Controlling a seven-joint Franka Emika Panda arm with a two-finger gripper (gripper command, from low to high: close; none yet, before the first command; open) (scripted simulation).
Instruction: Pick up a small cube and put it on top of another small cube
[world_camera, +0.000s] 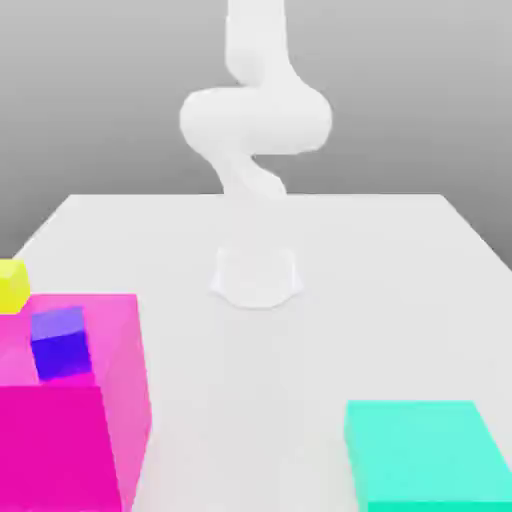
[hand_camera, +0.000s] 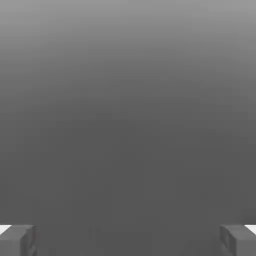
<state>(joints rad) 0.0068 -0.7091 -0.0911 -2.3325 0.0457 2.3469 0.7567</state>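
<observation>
The small yellow cube (world_camera: 13, 285) sits at the exterior view's left edge, on top of the big magenta cube. The small blue-purple cube (world_camera: 59, 344) rests on top of that magenta cube (world_camera: 70, 400). My arm (world_camera: 255, 120) rises from its base at the table's middle and runs out of the picture at the top. In the hand view my gripper (hand_camera: 128, 240) is open: the two grey fingertips (hand_camera: 17, 240) stand far apart with nothing between them, facing plain grey background.
A large teal block (world_camera: 428, 455) lies at the exterior view's front right. The arm's round base (world_camera: 257, 273) sits mid-table. The white table (world_camera: 380, 270) stretches between the blocks and to the back.
</observation>
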